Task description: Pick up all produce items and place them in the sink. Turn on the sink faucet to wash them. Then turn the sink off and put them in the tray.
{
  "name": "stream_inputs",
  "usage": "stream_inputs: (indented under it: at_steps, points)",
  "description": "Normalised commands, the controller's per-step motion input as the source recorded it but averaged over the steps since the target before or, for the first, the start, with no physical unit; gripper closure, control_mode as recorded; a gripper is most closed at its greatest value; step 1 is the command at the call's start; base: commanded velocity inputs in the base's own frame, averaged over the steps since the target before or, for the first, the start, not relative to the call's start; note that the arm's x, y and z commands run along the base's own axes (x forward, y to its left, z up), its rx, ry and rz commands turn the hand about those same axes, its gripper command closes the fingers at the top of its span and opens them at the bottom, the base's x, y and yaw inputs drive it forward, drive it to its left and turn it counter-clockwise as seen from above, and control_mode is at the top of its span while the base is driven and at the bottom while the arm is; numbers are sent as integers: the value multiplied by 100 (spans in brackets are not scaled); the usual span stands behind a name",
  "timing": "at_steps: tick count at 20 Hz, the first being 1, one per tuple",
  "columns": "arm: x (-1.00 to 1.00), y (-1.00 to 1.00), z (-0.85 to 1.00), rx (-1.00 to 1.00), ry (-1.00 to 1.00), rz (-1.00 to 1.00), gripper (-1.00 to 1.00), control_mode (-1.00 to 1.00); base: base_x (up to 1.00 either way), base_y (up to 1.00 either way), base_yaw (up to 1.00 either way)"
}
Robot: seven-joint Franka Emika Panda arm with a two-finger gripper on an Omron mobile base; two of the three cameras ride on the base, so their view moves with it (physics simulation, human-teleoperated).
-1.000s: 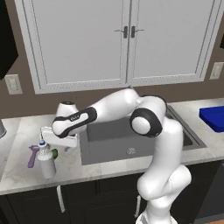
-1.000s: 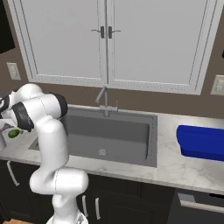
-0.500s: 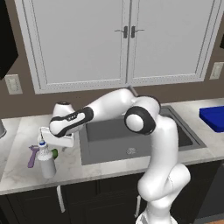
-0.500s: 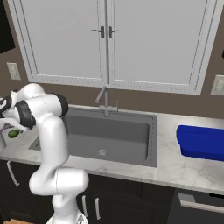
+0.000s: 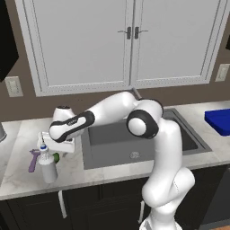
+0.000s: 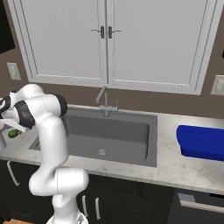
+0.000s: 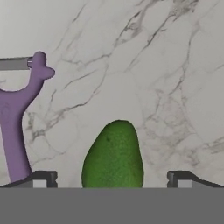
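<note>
**Q:** Looking at the hand view, where is the green fruit (image 7: 114, 155) placed, and is it gripped yet?

**A:** Nope, nothing is gripped. The fruit is seen at the bottom middle of the hand view, lying on the marble counter (image 7: 144, 65), right between the two dark fingertips (image 7: 42, 178), which are spread wide with clear gaps on both sides. So the hand (image 7: 111, 180) is released and parked over it. A purple tool (image 7: 18, 118) is laid just beside the fruit, at the left edge of that frame, not touching it.

**Q:** And from the base cameras?

**A:** In the left base view the hand (image 5: 56, 144) is found at the middle left, low over the counter, with the arm stretched across from the lower right. A sliver of green (image 5: 55, 157) can be made out just under it, next to a white bottle with a blue cap (image 5: 47, 164), and the purple tool (image 5: 33, 160) sits left of the bottle. In the right base view the fruit (image 6: 14, 133) is spotted at the far left edge, partly hidden by the arm.

**Q:** Rest of the setup?

**A:** The sink (image 6: 109, 135) is seen in the middle of the right base view, dark grey, with the faucet (image 6: 103, 101) standing at its back rim. No water can be made out. The blue tray (image 6: 202, 142) is set on the counter at the right edge, well apart from the fruit.
</note>
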Motion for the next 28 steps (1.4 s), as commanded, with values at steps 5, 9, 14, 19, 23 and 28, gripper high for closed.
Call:
stream_inputs:
  at_steps: [5,9,14,19,23,28]
  points:
    - [-18,-1,0,3,0,0,-100,-100,0,0,0]
    - [-8,0,-1,2,0,0,-100,-100,0,0,0]
    - [0,0,-11,1,0,0,-100,-100,0,0,0]
    - [0,0,-9,0,0,0,-100,-100,0,0,0]
    - [0,1,-3,0,0,0,-100,-100,0,0,0]
    - [0,12,-4,0,0,0,-100,-100,0,0,0]
